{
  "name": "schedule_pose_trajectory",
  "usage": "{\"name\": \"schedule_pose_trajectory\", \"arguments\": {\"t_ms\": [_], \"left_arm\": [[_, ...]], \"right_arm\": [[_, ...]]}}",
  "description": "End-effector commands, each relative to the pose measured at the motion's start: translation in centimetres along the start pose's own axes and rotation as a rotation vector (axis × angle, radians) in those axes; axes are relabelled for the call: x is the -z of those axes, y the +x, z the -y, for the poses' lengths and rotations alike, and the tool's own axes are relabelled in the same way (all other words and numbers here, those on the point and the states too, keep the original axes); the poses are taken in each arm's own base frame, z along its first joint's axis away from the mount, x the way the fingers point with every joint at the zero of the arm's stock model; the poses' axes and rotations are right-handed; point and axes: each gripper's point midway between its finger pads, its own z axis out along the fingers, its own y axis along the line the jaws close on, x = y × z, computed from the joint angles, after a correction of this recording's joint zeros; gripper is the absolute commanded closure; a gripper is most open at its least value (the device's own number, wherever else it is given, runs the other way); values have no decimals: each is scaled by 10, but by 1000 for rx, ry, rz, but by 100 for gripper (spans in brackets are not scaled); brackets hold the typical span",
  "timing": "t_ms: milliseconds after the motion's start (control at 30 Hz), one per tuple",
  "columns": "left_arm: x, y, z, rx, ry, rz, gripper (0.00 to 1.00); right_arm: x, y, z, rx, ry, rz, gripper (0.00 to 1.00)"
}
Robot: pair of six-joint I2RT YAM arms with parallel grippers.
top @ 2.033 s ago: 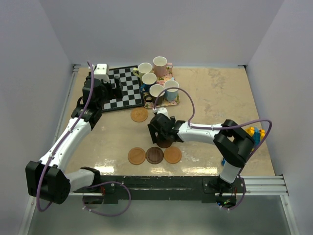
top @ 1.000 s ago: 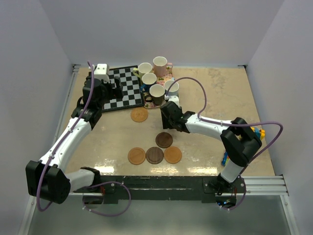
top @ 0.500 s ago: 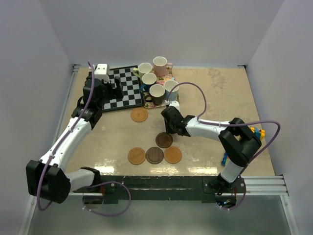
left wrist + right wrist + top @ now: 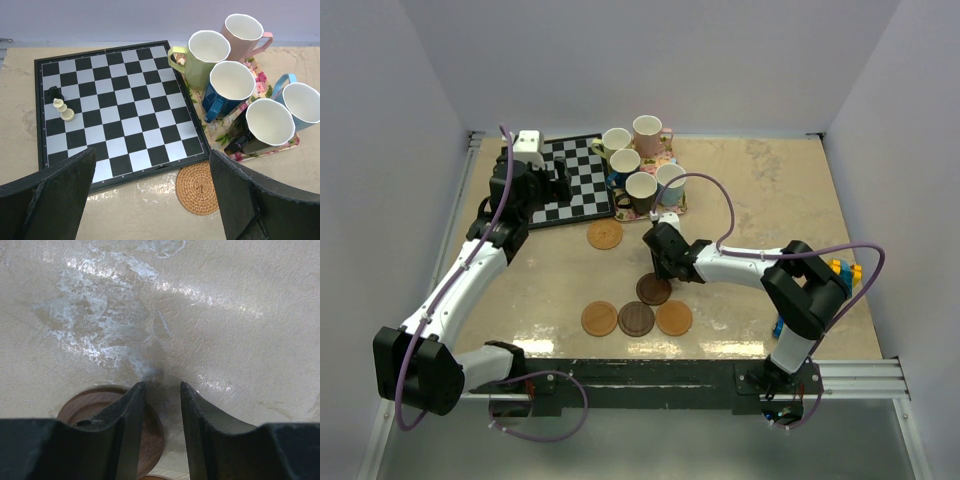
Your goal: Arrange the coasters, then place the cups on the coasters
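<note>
Five cups stand on the floral tray (image 4: 667, 211): yellow-green (image 4: 617, 141), pink (image 4: 647, 128), dark blue (image 4: 624, 162), black (image 4: 641, 188), light blue (image 4: 670, 178). Three coasters lie in a near row: orange (image 4: 599, 319), dark brown (image 4: 636, 319), orange (image 4: 673, 317). Another dark brown coaster (image 4: 653, 290) lies just behind them, and an orange coaster (image 4: 605, 235) near the chessboard. My right gripper (image 4: 161, 386) hangs low at the far edge of the lone dark coaster (image 4: 87, 401), jaws slightly apart and empty. The left gripper (image 4: 150, 165) is wide open high over the board.
A chessboard (image 4: 570, 180) with two small pieces (image 4: 62, 107) lies at the back left, touching the tray. Coloured blocks (image 4: 845, 270) sit at the right table edge. Grey walls close in both sides and the back.
The right gripper came back from beside the tray toward the lone dark brown coaster and narrowed its jaws. That coaster slid slightly nearer. The left arm has not moved.
</note>
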Motion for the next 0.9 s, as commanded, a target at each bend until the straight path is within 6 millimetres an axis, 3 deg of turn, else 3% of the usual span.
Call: {"name": "schedule_pose_trajectory", "arguments": {"t_ms": [0,333,633,733,867], "left_arm": [[0,-12,6,5,23,50,0],[-1,-11,6,7,23,49,0],[0,-7,9,-13,23,42,0],[-2,-14,11,-7,30,74,4],[-3,-13,10,-4,29,73,6]], "right_arm": [[0,-5,-3,-25,-1,19,61],[3,-19,-6,-52,9,51,49],[25,-79,-21,-66,-20,182,29],[37,-105,-32,-68,-61,251,31],[50,-127,-71,-28,-147,314,43]]}}
